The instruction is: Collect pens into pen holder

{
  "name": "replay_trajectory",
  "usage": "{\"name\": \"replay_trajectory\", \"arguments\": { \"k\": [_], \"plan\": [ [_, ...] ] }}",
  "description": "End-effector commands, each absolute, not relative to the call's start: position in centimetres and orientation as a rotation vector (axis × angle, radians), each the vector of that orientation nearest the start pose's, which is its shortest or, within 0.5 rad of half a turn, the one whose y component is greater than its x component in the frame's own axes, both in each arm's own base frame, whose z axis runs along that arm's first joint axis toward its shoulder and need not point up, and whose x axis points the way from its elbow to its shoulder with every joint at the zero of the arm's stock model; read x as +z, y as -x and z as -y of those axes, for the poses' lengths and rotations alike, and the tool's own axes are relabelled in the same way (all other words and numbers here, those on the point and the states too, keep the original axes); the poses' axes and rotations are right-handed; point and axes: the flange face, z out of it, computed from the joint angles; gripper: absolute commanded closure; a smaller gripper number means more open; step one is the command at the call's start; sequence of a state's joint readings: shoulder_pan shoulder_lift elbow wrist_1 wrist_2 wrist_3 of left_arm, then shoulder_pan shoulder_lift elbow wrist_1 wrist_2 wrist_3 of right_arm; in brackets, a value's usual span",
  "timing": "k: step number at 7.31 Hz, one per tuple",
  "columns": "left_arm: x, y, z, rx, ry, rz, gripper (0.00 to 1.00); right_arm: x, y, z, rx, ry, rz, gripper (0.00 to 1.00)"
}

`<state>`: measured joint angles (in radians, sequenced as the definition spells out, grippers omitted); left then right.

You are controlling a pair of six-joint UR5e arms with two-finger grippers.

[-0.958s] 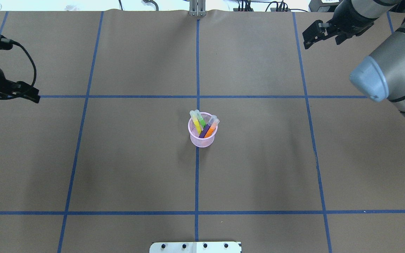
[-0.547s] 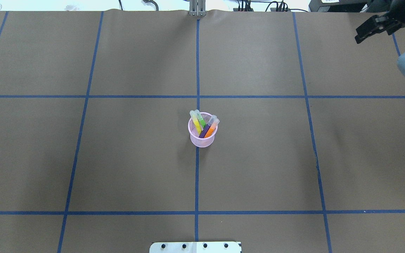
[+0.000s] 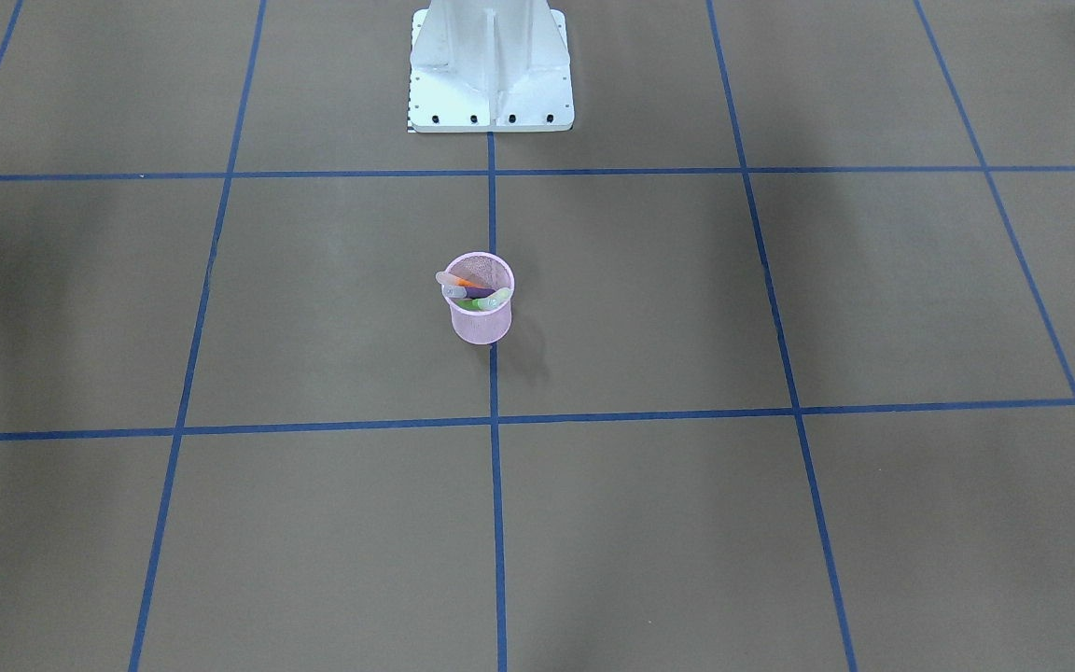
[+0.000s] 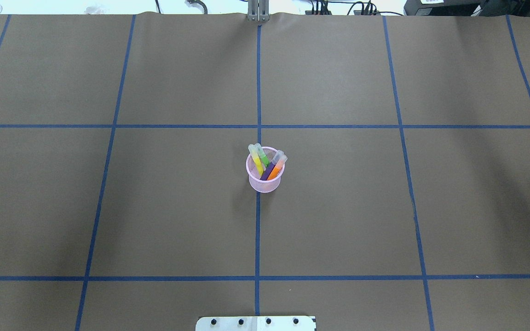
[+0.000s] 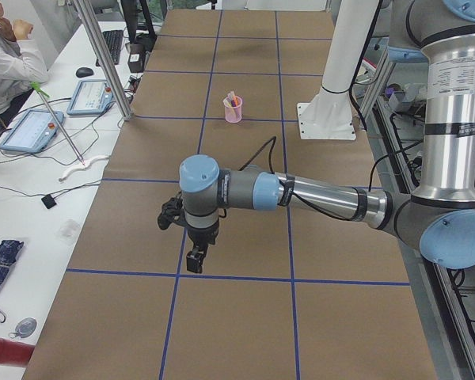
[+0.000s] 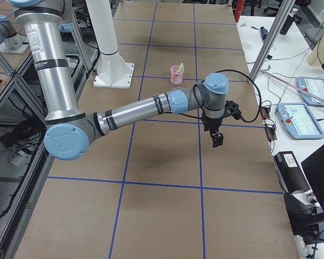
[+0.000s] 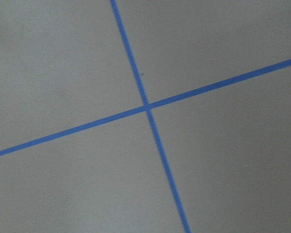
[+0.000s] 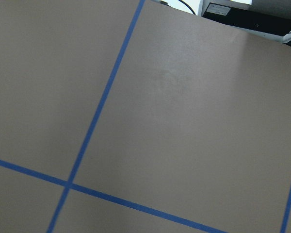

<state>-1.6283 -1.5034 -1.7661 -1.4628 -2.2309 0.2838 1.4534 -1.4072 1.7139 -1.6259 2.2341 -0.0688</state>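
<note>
The pink mesh pen holder [image 4: 265,182] stands upright at the table's middle, on a blue tape line. In it lean the yellow pen [image 4: 256,160], green pen [image 4: 263,157], purple pen [image 4: 268,172] and orange pen [image 4: 276,168], caps up. The holder also shows in the front view [image 3: 481,327]. My left gripper [image 5: 194,258] shows only in the exterior left view, over the table far from the holder; I cannot tell if it is open. My right gripper [image 6: 217,141] shows only in the exterior right view, also far from the holder; I cannot tell its state.
The robot's white base plate [image 3: 491,119] sits at the table's edge. Blue tape lines grid the brown table [image 4: 108,207]. Tablets and cables lie on a side bench [image 5: 32,131], where a person sits.
Both arms have left the overhead view: the left one went off the left edge first, then the right one off the top right. The holder and pens have not moved.
</note>
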Motion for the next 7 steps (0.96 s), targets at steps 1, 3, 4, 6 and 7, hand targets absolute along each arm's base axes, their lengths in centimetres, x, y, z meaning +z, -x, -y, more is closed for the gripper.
{"name": "replay_trajectory", "arguments": {
  "k": [1, 3, 4, 6, 7],
  "plan": [
    [63.9, 12.3, 42.7, 0.16, -0.138, -0.691, 0.0, 57.9, -3.8, 51.8, -0.214, -0.147, 0.652, 0.0],
    [62.2, 12.2, 43.0, 0.045, -0.129, -0.694, 0.0, 59.0, -3.8, 50.9, -0.205, -0.125, 0.656, 0.0],
    [61.6, 12.1, 42.7, 0.047, -0.138, -0.699, 0.0, 59.6, -3.8, 50.5, -0.195, -0.11, 0.658, 0.0],
    [62.1, 11.9, 42.7, 0.048, -0.133, -0.709, 0.0, 60.5, -4.1, 49.7, -0.184, -0.112, 0.658, 0.0],
    [62.4, 11.9, 43.1, 0.049, -0.131, -0.711, 0.0, 61.7, -5.4, 49.5, -0.151, -0.095, 0.662, 0.0]
  ]
}}
